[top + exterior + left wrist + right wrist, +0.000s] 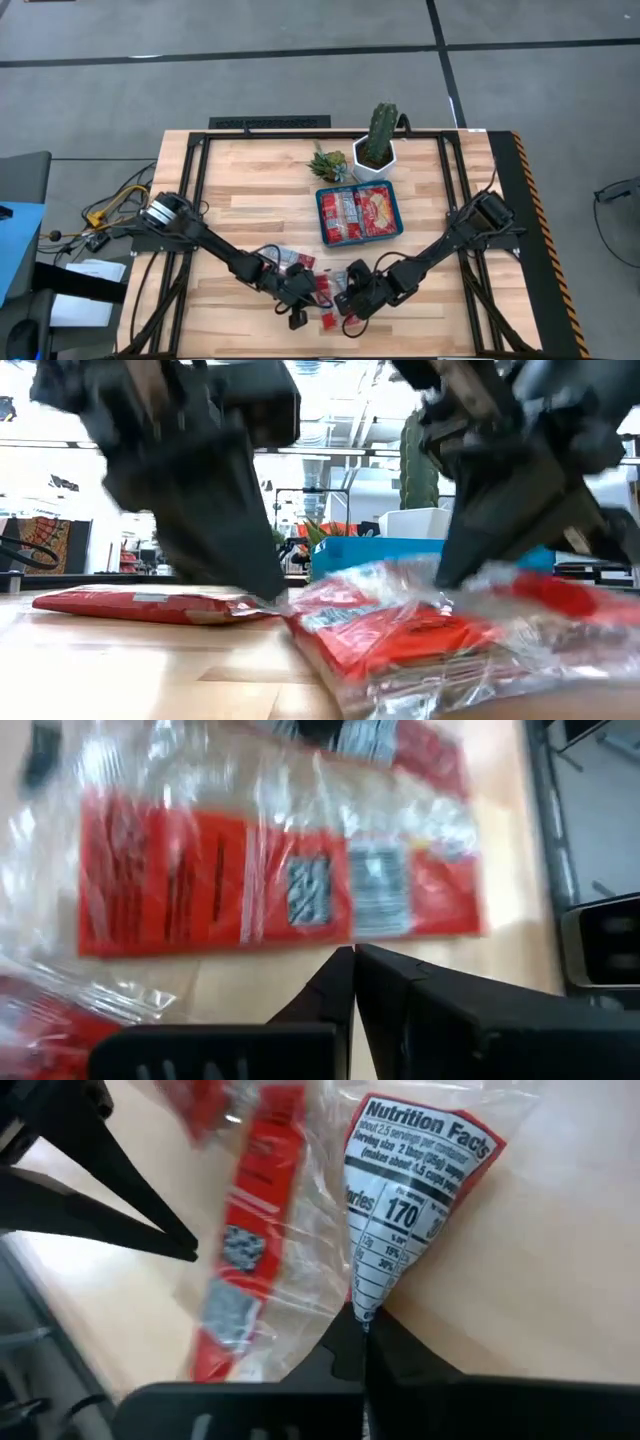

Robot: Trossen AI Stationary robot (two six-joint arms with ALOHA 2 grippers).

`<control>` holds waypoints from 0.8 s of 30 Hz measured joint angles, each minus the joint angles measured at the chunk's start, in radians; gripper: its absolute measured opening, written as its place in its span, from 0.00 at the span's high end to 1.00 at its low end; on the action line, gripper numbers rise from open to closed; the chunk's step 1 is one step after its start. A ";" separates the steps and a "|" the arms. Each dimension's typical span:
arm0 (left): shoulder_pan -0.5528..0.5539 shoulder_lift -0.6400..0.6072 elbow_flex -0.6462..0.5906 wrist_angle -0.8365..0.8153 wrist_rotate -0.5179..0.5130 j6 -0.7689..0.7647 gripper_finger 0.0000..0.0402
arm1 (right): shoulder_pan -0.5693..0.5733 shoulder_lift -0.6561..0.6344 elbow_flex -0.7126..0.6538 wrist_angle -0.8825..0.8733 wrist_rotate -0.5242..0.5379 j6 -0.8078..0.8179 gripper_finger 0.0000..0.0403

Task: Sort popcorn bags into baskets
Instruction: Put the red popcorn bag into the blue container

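High view | two bags in tray [392, 190] | left pincer [354, 960] closed empty | right pincer [362, 1325] pinching bag [410, 1200]

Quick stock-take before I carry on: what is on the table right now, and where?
blue tray: one, teal-blue, centre-right of table
bags in tray: at least two, red, lying flat inside
loose bags: several, red in clear wrap, front of table between the arms; exact count unclear
held bag: one, red with white nutrition panel, front of table
cactus: one, green, behind the tray
white pot: one, holds the cactus
small plant: one, green, left of the pot
table: one, light wood
left claw: shut, beside a loose bag
right claw: shut on the held bag's corner
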 joint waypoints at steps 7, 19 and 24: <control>-0.001 -0.163 0.000 -0.122 -0.007 -0.003 1.00 | -0.009 -0.141 0.000 -0.132 0.020 -0.058 0.99; -0.001 -0.464 0.003 -0.335 -0.216 0.024 1.00 | -0.229 -0.488 0.002 -0.444 0.107 -0.341 0.99; -0.001 -0.511 0.003 -0.441 -0.287 0.022 1.00 | -0.395 -0.506 0.002 -0.393 0.072 -0.515 0.98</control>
